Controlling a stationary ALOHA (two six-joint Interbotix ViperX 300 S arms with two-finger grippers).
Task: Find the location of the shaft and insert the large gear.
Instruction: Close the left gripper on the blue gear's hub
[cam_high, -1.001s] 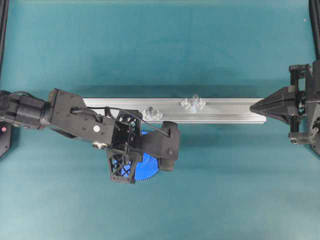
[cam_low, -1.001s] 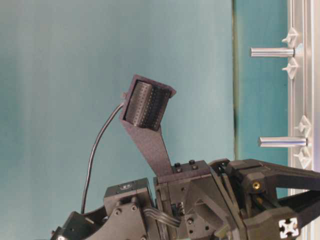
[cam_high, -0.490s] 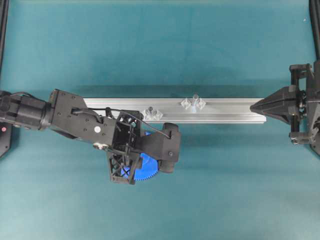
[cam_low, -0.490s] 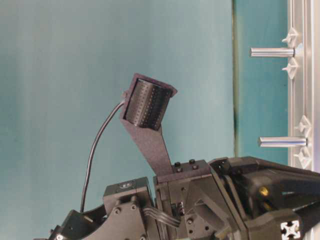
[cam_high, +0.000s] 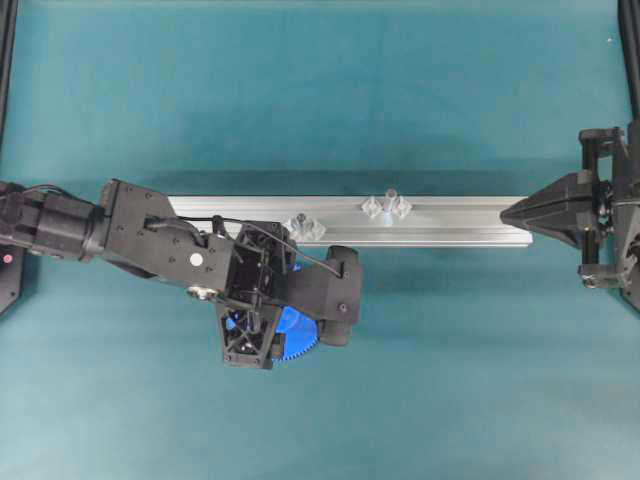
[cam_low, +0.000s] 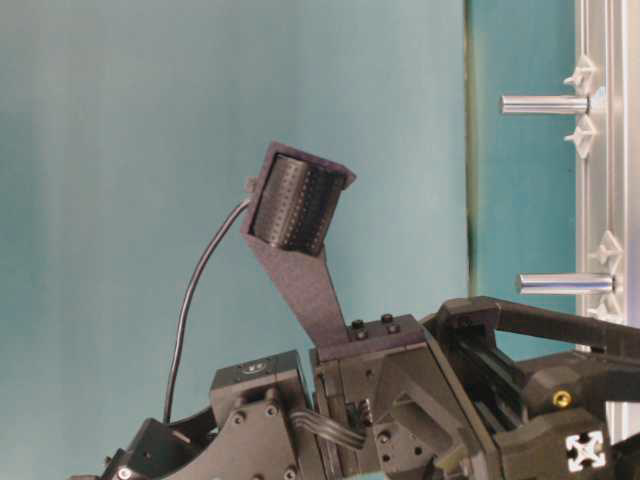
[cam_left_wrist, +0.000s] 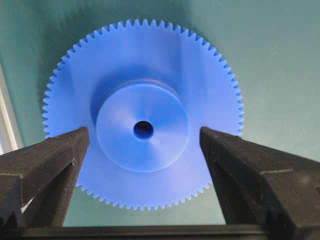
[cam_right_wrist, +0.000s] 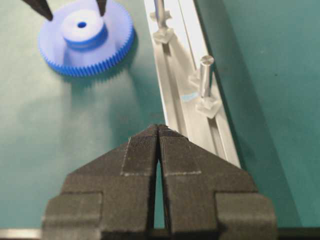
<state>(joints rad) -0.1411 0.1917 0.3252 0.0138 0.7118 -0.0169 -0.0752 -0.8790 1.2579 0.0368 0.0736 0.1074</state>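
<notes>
The left gripper (cam_left_wrist: 144, 142) hovers over the blue gear (cam_left_wrist: 142, 112), its jaws spread wide either side of the raised hub, apparently lined up to grip it there. The gear lies flat on the green mat (cam_high: 450, 350), just beside the metal rail (cam_high: 450, 222) carrying the shaft (cam_right_wrist: 204, 75). The right gripper (cam_right_wrist: 158, 131) waits at the rail's end, jaws pressed together, holding nothing.

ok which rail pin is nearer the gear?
The dark-topped pin, left on the rail in the overhead view; the shaft stands farther right.
</notes>
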